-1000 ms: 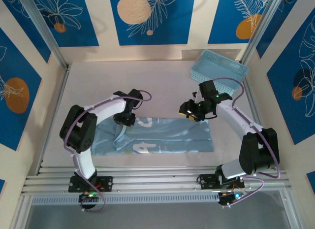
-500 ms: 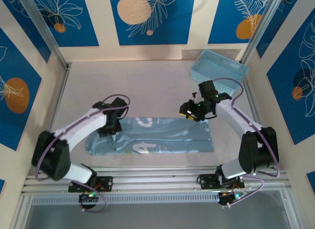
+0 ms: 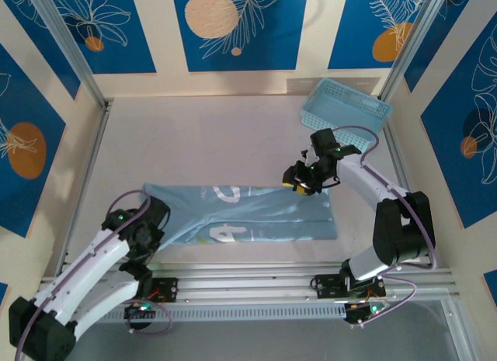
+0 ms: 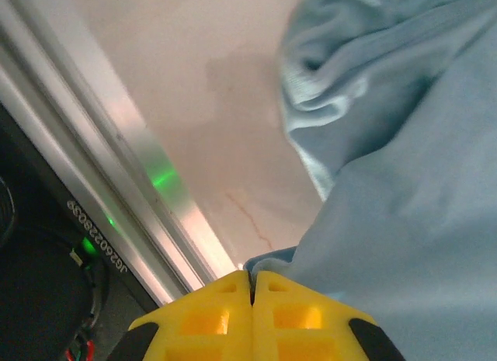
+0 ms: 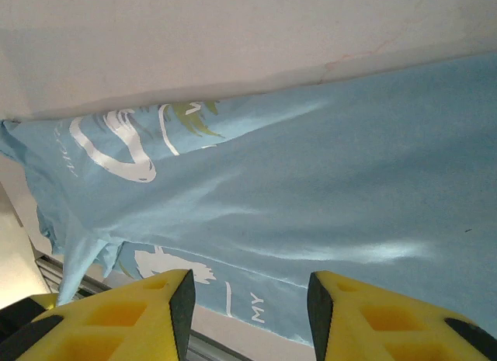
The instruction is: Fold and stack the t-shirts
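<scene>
A light dusty-blue t-shirt (image 3: 264,217) with white lettering lies flat across the near middle of the table. My left gripper (image 3: 152,235) is at its near-left corner, low over the table. In the left wrist view the yellow fingers (image 4: 202,318) meet at the gripper's tip (image 4: 251,287), shut on an edge of the t-shirt (image 4: 404,190), whose cloth bunches in folds above. My right gripper (image 3: 298,184) hangs over the shirt's far right corner. In the right wrist view it (image 5: 247,299) is open, with the shirt (image 5: 311,182) spread below and nothing between the fingers.
A light-blue plastic lattice basket (image 3: 345,105) stands at the back right. The aluminium rail (image 3: 248,279) runs along the table's near edge, close to my left gripper, and shows as a rail (image 4: 116,167) in the left wrist view. Bare tabletop (image 3: 202,140) lies beyond the shirt.
My left arm swung from the shirt's far left side down to the near-left corner, drawing the left part of the cloth out. The right gripper shifted slightly and stayed open.
</scene>
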